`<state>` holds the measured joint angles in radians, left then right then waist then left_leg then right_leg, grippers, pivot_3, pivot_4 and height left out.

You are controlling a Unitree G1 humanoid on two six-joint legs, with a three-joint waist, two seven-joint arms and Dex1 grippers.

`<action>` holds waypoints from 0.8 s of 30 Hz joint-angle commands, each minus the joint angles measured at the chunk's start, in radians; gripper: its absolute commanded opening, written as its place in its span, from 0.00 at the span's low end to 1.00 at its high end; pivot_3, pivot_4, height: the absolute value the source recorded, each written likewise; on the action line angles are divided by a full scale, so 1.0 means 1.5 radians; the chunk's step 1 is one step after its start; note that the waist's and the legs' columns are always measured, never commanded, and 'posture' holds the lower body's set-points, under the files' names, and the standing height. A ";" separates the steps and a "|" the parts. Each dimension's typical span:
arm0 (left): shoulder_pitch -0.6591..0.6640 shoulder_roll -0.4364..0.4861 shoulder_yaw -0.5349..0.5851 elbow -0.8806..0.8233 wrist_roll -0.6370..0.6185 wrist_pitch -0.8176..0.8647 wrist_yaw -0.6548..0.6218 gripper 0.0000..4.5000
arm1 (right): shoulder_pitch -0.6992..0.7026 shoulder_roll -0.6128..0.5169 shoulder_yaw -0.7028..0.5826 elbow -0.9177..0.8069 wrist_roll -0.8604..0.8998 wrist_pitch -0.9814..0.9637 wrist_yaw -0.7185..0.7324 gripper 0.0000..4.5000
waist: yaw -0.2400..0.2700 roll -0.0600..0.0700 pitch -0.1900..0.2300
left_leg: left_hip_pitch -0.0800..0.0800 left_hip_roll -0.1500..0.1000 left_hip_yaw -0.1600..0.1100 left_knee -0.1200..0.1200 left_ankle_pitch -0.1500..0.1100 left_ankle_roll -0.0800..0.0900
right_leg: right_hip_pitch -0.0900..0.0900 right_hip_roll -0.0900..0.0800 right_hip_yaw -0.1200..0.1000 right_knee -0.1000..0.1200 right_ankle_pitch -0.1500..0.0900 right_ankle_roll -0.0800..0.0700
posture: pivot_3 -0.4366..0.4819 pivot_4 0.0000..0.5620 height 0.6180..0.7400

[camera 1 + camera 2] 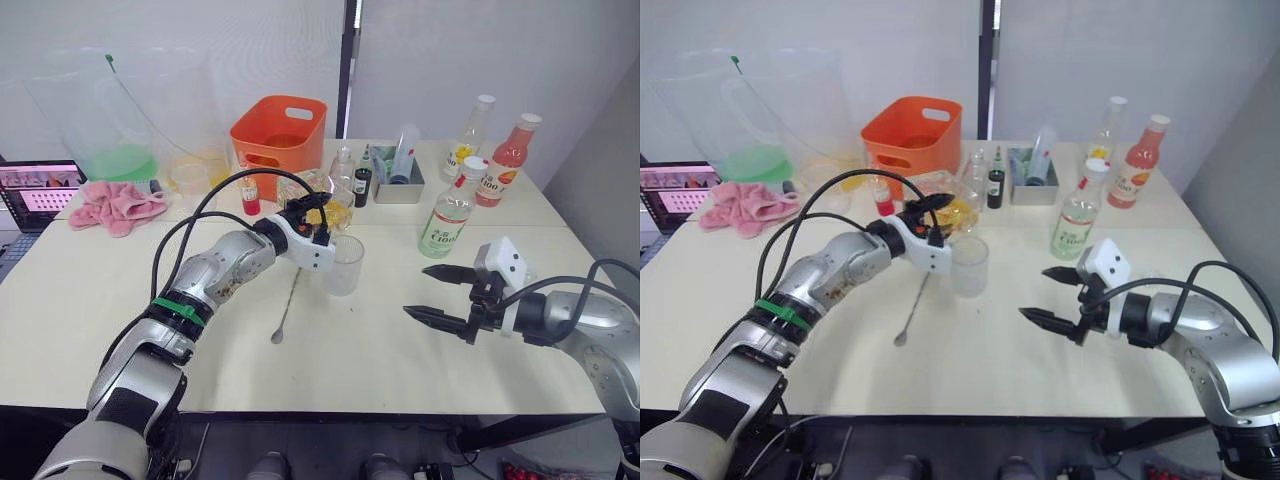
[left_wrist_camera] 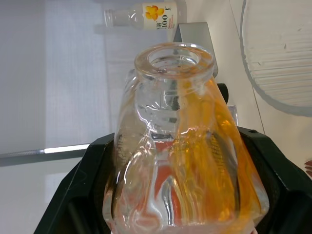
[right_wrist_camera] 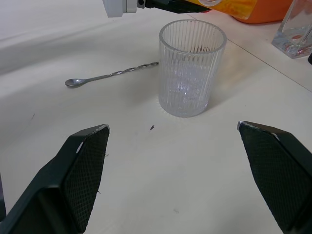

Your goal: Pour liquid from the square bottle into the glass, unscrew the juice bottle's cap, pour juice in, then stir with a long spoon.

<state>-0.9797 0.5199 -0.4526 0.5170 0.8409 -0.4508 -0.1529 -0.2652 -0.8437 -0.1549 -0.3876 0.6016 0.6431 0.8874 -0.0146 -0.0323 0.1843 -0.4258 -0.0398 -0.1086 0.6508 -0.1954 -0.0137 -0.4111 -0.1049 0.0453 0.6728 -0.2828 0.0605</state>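
A: Head views, item one?
B: Left end effector point(image 1: 318, 212), black fingers clamped on a clear square glass bottle with amber liquid point(image 1: 335, 207), tipped on its side just behind and above a ribbed clear glass tumbler point(image 1: 344, 264) standing mid-table. The pour looks under way or about to start; no liquid is discernible in the tumbler here.

A: Item two?
B: Right end effector point(image 1: 437, 295), fingers spread wide, empty, hovering to the tumbler's right, apart from it. A long twisted metal spoon point(image 1: 287, 305) lies flat on the cream table point(image 1: 380, 360), just left of the tumbler.

A: Juice?
B: Three capped plastic bottles at the back right: green-labelled point(image 1: 452, 208), yellow-labelled point(image 1: 469, 137), red point(image 1: 508, 159). Which one is the task's, I cannot tell. All still capped, so unscrewing, the juice pour and stirring remain.

A: Left wrist view?
B: The bottle's open neck point(image 2: 174, 58) points up the picture, amber streaks along its lower wall, black fingers point(image 2: 92, 170) on both flanks.

A: Right wrist view?
B: Tumbler point(image 3: 192, 68) upright between the two parted pads point(image 3: 87, 170), well ahead of them; spoon point(image 3: 114, 74) beside it.

A: Room to move?
B: Open table lies in front of the tumbler and to its right. The back is crowded: orange plastic basket point(image 1: 279, 130), small vials, a grey metal tray point(image 1: 399, 186). The juice bottles stand near the far right edge, which I judge the tighter reach.
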 commanded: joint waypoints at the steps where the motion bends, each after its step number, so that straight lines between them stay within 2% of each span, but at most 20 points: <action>1: -0.041 0.009 0.015 -0.018 0.010 -0.010 0.044 0.62 | -0.004 -0.001 -0.016 -0.019 0.002 -0.012 -0.002 0.99 | 0.000 0.000 0.000 | 0.000 0.000 0.000 0.000 0.000 0.000 | 0.000 0.000 0.000 0.000 0.000 0.000 | 0.48 0.27 1.00; 24: -0.054 0.028 -0.015 -0.015 0.102 -0.005 0.124 0.62 | -0.007 0.008 -0.006 0.001 -0.018 -0.029 0.001 0.99 | -0.001 0.000 0.000 | 0.000 0.000 0.000 0.000 0.000 0.000 | 0.000 0.000 0.000 0.001 0.000 0.000 | 0.48 0.27 1.00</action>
<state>-0.9899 0.5519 -0.5081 0.5468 0.9977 -0.4604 -0.0257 -0.2655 -0.8312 -0.1484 -0.3715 0.5720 0.6188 0.8861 -0.0158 -0.0323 0.1843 -0.4259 -0.0400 -0.1086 0.6514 -0.1954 -0.0137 -0.4116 -0.1052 0.0453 0.6746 -0.2828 0.0605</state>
